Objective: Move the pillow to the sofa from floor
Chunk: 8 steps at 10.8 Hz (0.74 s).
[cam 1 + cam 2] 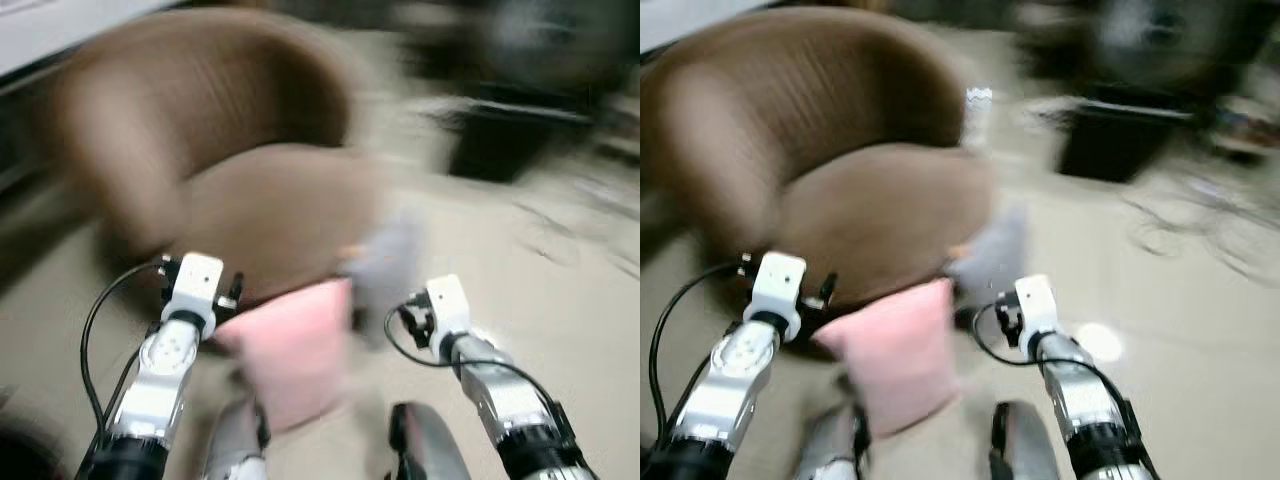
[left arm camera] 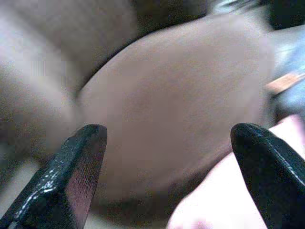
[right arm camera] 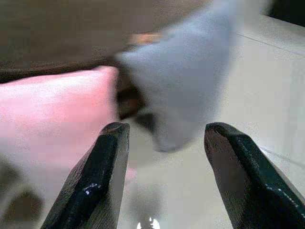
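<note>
Here, the head views were smeared by motion blur. A brown round sofa (image 1: pixel 230 150) with a curved back stood on the pale floor (image 1: pixel 560 330), and its seat cushion (image 1: pixel 875 215) bulged toward the robot. Nothing could be made out lying on that seat. A pink pillow (image 1: pixel 295 345) lay on the floor just in front of the seat, between the two silver arms. A grey-lavender cushion (image 1: pixel 990 260) leaned beside it at the sofa's right front, its lower edge near the pink pillow's upper corner; whether the two touched could not be told. A dark, box-like piece of furniture (image 1: pixel 1120 145) stood well apart, beyond the sofa on the right; its contents were too blurred to read.

The left hand (image 2: pixel 167 157) was held with its two black fingers wide apart, gripping nothing. Its wrist view looked across the brown seat cushion, with a pink corner of the pillow beside one finger. The right hand (image 3: pixel 164 162) likewise had its fingers spread, with nothing between them. Its wrist view showed the pink pillow and the grey cushion close together against the sofa's dark base.

In the right eye view a small white object (image 1: pixel 978 110) stood at the sofa's far right edge; its kind could not be told.
</note>
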Tool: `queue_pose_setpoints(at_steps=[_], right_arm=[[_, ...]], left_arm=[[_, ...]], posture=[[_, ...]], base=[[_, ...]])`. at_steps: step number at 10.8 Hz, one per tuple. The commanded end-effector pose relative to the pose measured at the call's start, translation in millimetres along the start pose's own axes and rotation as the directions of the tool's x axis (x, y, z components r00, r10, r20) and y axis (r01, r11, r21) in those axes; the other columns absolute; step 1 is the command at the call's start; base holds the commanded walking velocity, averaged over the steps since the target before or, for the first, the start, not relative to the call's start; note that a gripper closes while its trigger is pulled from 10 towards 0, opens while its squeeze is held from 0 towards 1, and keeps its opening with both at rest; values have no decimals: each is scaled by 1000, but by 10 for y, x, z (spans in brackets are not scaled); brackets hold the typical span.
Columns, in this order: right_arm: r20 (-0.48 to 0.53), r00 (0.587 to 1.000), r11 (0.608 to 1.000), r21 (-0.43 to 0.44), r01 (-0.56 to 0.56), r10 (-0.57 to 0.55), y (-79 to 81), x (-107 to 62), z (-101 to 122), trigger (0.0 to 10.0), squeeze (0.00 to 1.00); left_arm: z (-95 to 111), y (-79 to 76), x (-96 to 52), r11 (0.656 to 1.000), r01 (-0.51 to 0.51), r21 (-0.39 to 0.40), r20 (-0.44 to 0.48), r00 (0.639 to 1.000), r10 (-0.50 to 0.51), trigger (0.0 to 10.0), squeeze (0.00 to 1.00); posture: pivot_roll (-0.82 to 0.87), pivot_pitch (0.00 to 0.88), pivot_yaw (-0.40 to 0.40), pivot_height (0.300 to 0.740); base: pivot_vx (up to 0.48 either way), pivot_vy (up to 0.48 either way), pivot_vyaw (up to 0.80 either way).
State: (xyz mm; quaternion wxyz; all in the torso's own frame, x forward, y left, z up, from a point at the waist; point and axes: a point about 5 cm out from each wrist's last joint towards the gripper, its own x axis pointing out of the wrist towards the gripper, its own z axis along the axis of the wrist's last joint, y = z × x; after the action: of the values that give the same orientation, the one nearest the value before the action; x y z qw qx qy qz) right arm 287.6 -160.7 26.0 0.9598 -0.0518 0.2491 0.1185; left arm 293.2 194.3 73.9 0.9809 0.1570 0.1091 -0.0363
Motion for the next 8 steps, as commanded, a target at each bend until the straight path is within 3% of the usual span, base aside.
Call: queue_pose_setpoints(at_steps=[1,4,8], right_arm=[[10,1000,1000,-7,24,-24,-63,-4,28,10000,0],[12,1000,999,-37,1,0,-45,48,97,10000,0],[23,997,995,-67,-78,80,33,87,143,10000,0]], left_arm=[[41,-61,23,1000,25,-6,11,1000,-25,10000,0],[54,-12,17,1000,-4,-11,19,1000,4,10000,0],[-60,63,-55,1000,-16,14,-15,1000,16,10000,0]], posture=[[79,0,27,593],[95,0,-1,593],[128,0,-29,593]], base=[[300,0,0],[301,0,0],[0,0,0]])
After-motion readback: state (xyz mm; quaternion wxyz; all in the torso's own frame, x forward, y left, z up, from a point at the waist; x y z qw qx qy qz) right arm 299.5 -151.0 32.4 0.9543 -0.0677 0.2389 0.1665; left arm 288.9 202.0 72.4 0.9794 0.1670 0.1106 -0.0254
